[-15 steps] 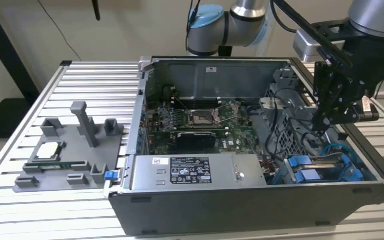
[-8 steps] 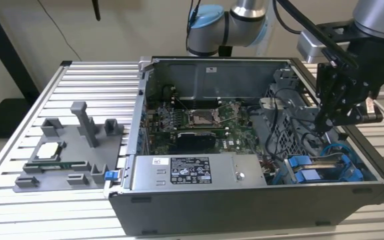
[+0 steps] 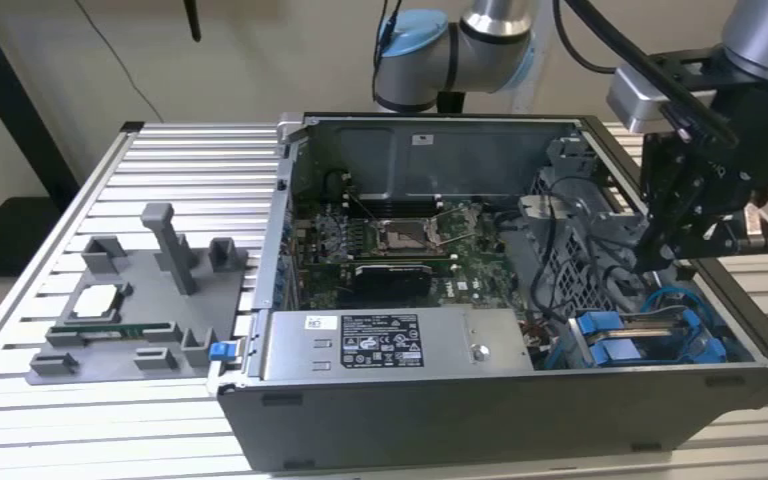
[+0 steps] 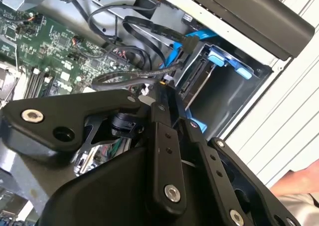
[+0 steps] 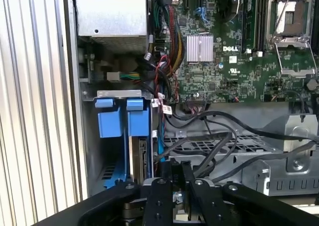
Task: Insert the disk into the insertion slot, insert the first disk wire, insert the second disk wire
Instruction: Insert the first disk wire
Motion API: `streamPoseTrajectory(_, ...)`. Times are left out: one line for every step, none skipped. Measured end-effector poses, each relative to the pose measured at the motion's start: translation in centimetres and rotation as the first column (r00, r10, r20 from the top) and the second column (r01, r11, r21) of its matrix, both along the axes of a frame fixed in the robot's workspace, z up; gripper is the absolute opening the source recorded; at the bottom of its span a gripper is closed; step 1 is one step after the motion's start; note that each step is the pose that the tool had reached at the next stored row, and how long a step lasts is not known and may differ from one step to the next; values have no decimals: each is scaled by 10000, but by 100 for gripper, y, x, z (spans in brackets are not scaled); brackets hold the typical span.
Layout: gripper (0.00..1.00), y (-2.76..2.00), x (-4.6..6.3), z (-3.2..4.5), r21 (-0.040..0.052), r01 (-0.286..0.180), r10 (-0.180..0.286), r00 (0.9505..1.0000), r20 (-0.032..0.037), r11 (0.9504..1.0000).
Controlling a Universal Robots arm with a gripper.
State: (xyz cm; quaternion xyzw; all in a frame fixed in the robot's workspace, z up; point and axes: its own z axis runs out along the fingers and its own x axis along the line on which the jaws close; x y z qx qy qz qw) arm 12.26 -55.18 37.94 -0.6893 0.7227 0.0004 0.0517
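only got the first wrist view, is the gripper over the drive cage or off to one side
observer: Over it. In the exterior view the gripper hangs above the drive cage, at the end of the open case on the exterior view's right, near the blue carriers.
operator: anything on the table outside the case
observer: Yes. A grey fixture lies on the slatted table beside the case, on the exterior view's left, with a processor resting on it.

bright even light, soft shadows (case interior (image 3: 471, 150) dimmer)
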Motion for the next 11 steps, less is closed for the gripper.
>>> streamPoseTrajectory(0,-14,7,-3,0,1,-1,10000,-17,10000)
streamPoseTrajectory(0,-26,13,-6,-1,1,-1,10000,-32,10000)
streamPoseTrajectory(0,-39,21,-10,-2,1,-1,10000,-47,10000)
streamPoseTrajectory(0,-50,27,-14,-1,1,-1,10000,-60,10000)
streamPoseTrajectory(0,-61,32,-18,-1,1,-1,10000,-72,10000)
streamPoseTrajectory(0,-71,38,-23,-2,1,-1,10000,-81,10000)
streamPoseTrajectory(0,-80,43,-27,-2,1,-1,10000,-89,10000)
streamPoseTrajectory(0,-90,48,-32,-1,1,-1,10000,-93,10000)
streamPoseTrajectory(0,-98,52,-38,-1,2,-2,10000,-96,10000)
streamPoseTrajectory(0,-107,58,-43,-2,2,-2,10000,-98,10000)
streamPoseTrajectory(0,-116,64,-49,-2,2,-2,9999,-101,10000)
